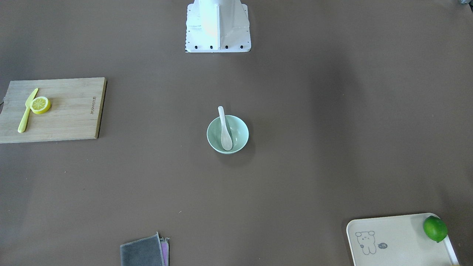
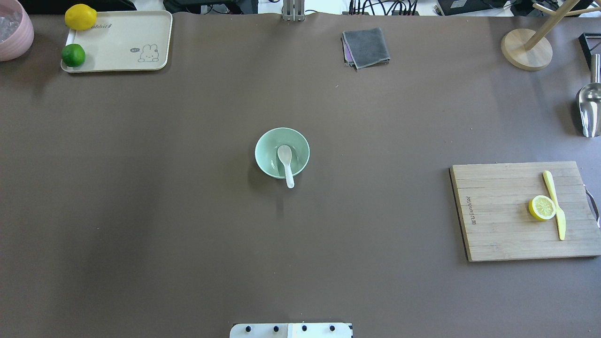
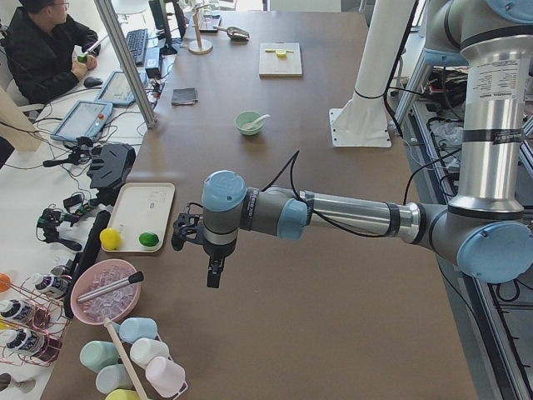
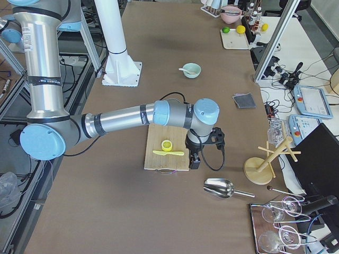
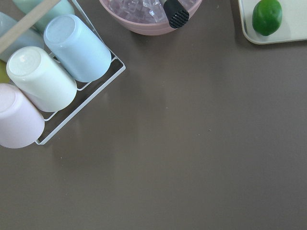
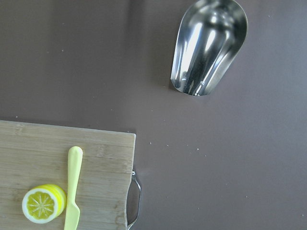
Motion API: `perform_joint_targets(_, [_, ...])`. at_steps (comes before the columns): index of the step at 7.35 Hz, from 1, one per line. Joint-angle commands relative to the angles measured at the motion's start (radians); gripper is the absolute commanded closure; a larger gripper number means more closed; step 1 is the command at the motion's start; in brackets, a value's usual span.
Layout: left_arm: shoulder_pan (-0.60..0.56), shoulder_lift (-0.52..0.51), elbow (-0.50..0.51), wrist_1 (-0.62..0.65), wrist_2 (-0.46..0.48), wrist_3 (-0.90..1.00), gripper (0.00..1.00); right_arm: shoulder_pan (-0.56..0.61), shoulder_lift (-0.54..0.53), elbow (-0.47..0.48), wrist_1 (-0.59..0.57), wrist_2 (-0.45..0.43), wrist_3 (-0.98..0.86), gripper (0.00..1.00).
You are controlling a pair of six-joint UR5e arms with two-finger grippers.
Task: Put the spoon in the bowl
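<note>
The white spoon [image 2: 285, 157] lies in the pale mint-green bowl [image 2: 263, 150] at the table's middle, scoop inside, handle resting over the rim toward the robot. Both also show in the front view, the spoon [image 1: 225, 129] and the bowl [image 1: 244, 127]. My left gripper [image 3: 215, 271] hangs over the table's left end near the tray, far from the bowl. My right gripper [image 4: 194, 159] hangs by the cutting board's edge at the right end. Each gripper shows only in a side view, so I cannot tell whether it is open or shut. Nothing is seen held.
A wooden cutting board [image 2: 497, 211] with a lemon slice [image 2: 542, 207] and yellow knife [image 2: 555, 204] lies at the right. A cream tray [image 2: 122, 47] with a lime and lemon sits far left. There are also a grey cloth [image 2: 366, 47], a metal scoop [image 6: 208, 45], a pink ice bowl [image 5: 144, 21] and racked cups [image 5: 72, 48].
</note>
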Motion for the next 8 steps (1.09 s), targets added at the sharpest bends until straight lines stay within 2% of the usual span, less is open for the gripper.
perform_joint_targets(1, [0.000,-0.003,0.015,-0.001,0.001,-0.001,0.02,0.044,-0.023,-0.097,0.068,0.021,-0.002,0.00])
perform_joint_targets(3, [0.000,-0.008,0.015,-0.003,0.001,-0.001,0.02,0.079,-0.031,-0.166,0.132,0.021,-0.002,0.00])
perform_joint_targets(8, [0.001,-0.015,0.028,-0.006,0.001,-0.001,0.02,0.078,-0.034,-0.191,0.197,0.010,-0.003,0.00])
